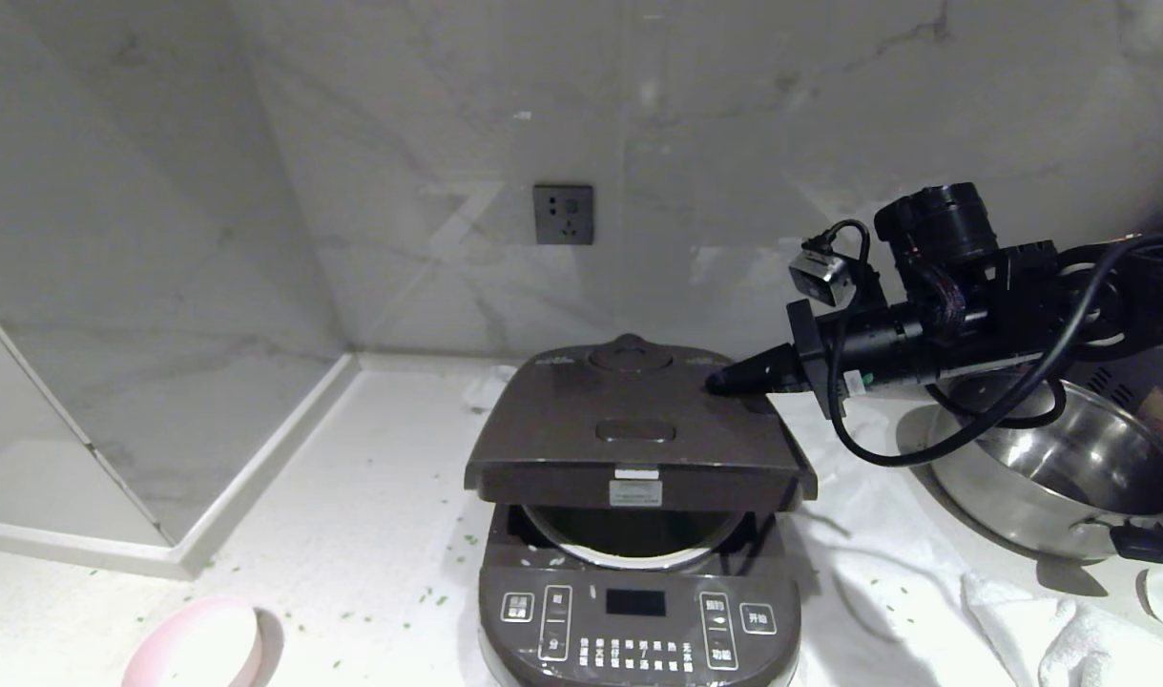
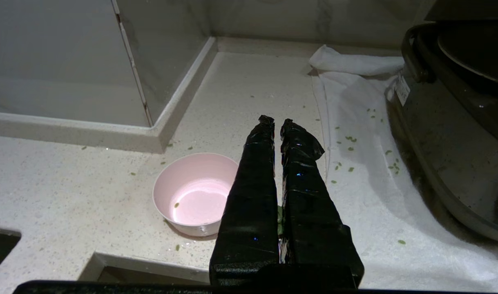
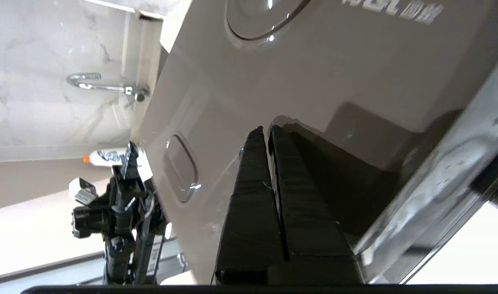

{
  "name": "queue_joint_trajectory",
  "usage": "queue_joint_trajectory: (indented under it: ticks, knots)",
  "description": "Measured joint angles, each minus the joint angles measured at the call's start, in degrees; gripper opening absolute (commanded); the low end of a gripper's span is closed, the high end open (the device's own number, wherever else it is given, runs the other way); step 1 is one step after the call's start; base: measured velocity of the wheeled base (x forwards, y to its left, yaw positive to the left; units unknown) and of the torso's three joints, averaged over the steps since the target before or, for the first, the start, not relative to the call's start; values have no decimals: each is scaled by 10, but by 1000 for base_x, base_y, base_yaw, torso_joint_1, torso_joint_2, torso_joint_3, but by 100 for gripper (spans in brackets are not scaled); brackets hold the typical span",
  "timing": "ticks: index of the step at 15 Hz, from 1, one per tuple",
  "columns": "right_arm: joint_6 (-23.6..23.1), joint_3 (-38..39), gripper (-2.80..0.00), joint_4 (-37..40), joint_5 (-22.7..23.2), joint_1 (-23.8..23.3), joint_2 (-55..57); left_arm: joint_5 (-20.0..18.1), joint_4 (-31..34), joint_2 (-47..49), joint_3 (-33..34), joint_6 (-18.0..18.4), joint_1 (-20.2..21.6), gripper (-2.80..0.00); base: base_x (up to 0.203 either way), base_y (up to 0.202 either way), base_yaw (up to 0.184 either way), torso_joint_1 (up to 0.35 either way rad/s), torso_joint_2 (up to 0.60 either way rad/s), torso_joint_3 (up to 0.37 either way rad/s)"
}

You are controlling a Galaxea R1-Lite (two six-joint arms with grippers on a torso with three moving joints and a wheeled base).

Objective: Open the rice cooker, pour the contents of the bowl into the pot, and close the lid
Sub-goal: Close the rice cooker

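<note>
The emptied bowl (image 1: 197, 645) sits near my parked, closed left gripper (image 2: 277, 122). Beyond, the rice cooker (image 1: 638, 534) stands with its lid (image 1: 638, 429) half down; rigid, glossy, probably slippery, so my closed right gripper (image 1: 719, 382) presses flat on top.

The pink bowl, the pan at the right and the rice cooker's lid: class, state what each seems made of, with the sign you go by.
Bowl: likely plastic or glazed ceramic; smooth pale pink wall with a soft sheen.
Pan: stainless steel by its look; bright, mirror-like silver walls.
Lid: probably moulded plastic, glossy brown-grey; it reflects the right gripper resting on it.
</note>
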Motion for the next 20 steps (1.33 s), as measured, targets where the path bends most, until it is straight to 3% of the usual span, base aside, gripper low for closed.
queue_joint_trajectory:
  ticks: [2,5,9,17,20]
  knots:
    - [-1,13,-280,1,-14,6,1,0,0,0,0,0,0,-280,0,0,0,0,0,0]
    - [-11,30,-280,2,-79,23,10,0,0,0,0,0,0,-280,0,0,0,0,0,0]
    - [-13,36,-280,20,-95,40,14,0,0,0,0,0,0,-280,0,0,0,0,0,0]
    - [-37,63,-280,20,-229,102,17,0,0,0,0,0,0,-280,0,0,0,0,0,0]
    - [-36,72,-280,19,-240,112,18,0,0,0,0,0,0,-280,0,0,0,0,0,0]
